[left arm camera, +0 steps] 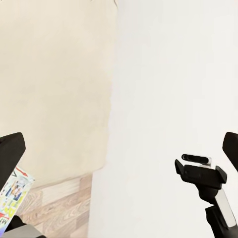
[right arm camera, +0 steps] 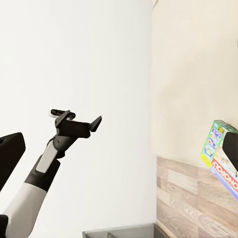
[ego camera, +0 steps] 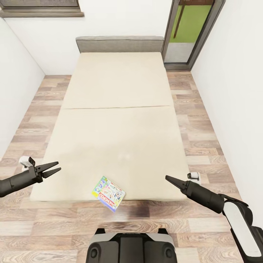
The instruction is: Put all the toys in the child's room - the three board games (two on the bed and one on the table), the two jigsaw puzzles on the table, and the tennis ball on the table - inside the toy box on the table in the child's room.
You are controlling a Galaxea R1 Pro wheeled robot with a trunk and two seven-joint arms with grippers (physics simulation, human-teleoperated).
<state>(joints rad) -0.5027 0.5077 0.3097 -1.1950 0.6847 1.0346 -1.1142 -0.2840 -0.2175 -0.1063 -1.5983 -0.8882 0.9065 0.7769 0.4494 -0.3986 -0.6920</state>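
Note:
One board game [ego camera: 108, 193], a flat box with a white, green and red printed cover, lies on the near edge of the bed [ego camera: 120, 109], its corner hanging over the floor. It also shows in the left wrist view as board game [left arm camera: 15, 191] and in the right wrist view as board game [right arm camera: 220, 148]. My left gripper [ego camera: 54, 168] hovers open at the bed's near left corner, left of the box. My right gripper [ego camera: 170, 179] hovers at the near right corner; its fingers [right arm camera: 11, 148] stand wide apart, holding nothing.
The beige mattress runs back to a low grey headboard [ego camera: 120, 44]. Strips of wood-plank floor [ego camera: 204, 138] lie on both sides between the bed and the white walls. A dark-framed window [ego camera: 190, 33] stands at the back right. My base [ego camera: 131, 248] faces the bed's foot.

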